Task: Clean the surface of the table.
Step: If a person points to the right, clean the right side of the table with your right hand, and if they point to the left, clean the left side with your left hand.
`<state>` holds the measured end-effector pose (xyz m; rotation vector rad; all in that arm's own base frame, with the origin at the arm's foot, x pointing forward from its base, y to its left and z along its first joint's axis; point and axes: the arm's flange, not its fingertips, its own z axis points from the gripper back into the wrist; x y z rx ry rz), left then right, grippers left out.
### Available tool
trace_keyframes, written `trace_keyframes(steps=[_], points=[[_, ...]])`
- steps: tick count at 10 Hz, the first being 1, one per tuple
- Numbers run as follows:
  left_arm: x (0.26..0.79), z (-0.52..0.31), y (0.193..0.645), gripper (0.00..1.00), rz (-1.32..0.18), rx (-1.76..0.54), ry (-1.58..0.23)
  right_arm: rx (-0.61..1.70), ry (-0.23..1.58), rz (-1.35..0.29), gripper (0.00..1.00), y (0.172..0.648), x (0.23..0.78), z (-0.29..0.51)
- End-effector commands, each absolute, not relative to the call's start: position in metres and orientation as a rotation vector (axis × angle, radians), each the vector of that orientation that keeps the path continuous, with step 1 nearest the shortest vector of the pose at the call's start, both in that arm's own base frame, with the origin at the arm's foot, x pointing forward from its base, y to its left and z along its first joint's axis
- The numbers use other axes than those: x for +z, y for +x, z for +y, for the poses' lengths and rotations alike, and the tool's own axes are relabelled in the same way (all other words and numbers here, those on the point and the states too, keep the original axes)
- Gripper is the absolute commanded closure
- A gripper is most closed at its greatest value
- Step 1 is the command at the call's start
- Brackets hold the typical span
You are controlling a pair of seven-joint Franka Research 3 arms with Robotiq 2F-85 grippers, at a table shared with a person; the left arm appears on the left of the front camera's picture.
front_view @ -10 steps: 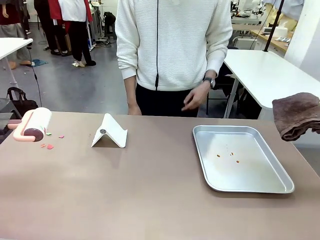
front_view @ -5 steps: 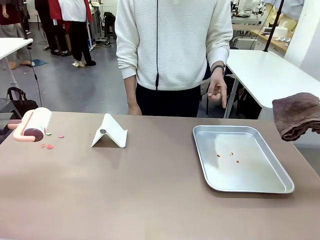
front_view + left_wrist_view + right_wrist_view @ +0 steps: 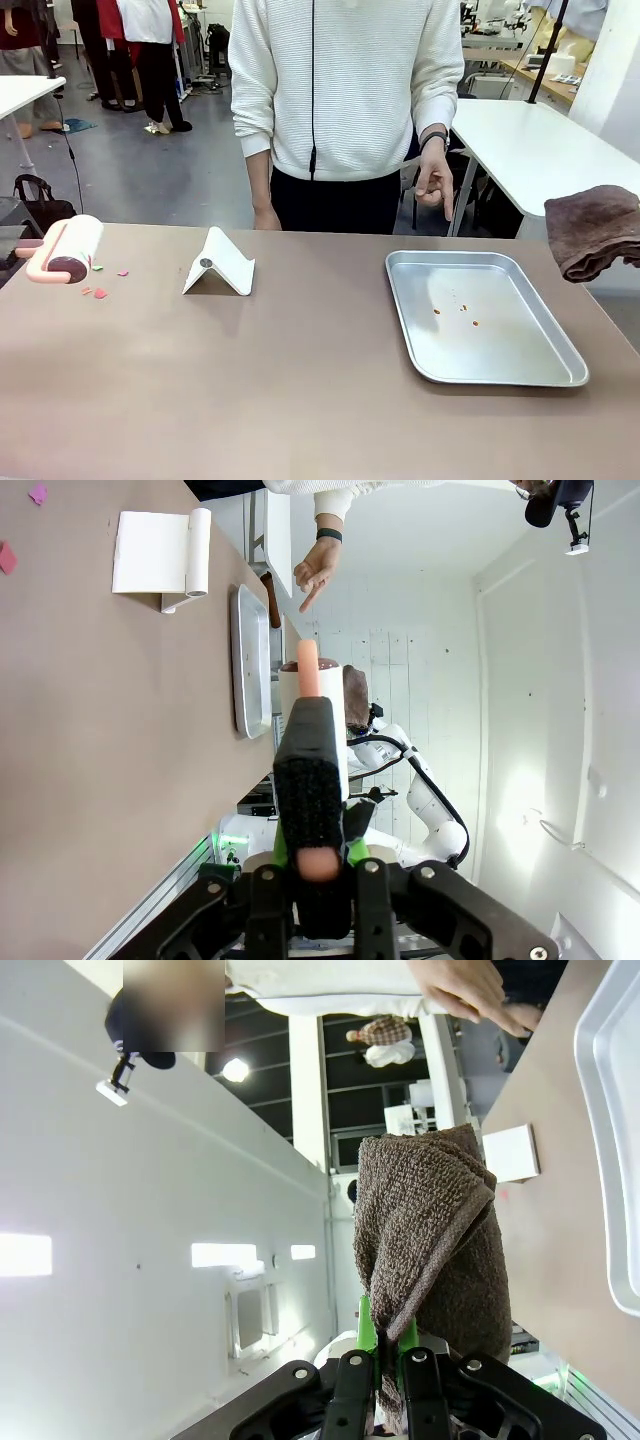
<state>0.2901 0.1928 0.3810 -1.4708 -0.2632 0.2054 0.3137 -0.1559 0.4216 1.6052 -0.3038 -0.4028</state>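
Holds the lint roller at the far left end of the counter, with the left fingers pinched narrow around its pink handle, in the same place as a second ago; it is held up in the air, not resting on the surface. Leaves the pink and red scraps lying just beside the roller, unswept, and the white folded stand a little further right, unmoved. Finds the one real change past the middle: sees the person's hand, a second ago low and loose near the far edge, now raised with a finger pointing down towards the metal tray and the few crumbs in it. Reads most likely as a cue about where cleaning ought to begin, though cannot say for certain which spot is meant. Keeps the brown towel bunched at the far right, clamped in the right fingers, out by the counter's right edge and apart from the tray. Points to no rolling or wiping begun yet: scraps on the left and a crumbed tray on the right, both on a taupe-brown top wider than the front view.
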Motion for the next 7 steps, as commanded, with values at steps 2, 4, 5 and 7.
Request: trace_keyframes(steps=[2,4,5,7], points=[[0.383,0.191,0.285,0.83,-0.272,0.202,-1.483,-0.396,1.435,-0.362,0.92,0.314,0.433,-0.147],[0.383,0.191,0.285,0.83,-0.272,0.202,-1.483,-0.395,1.061,-0.439,0.92,0.328,0.453,-0.133],[0.383,0.191,0.285,0.83,-0.272,0.202,-1.483,-0.397,0.849,-0.448,0.92,0.337,0.457,-0.124],[0.383,0.191,0.285,0.83,-0.272,0.202,-1.483,-0.353,0.534,-0.420,0.92,0.362,0.452,-0.095]])
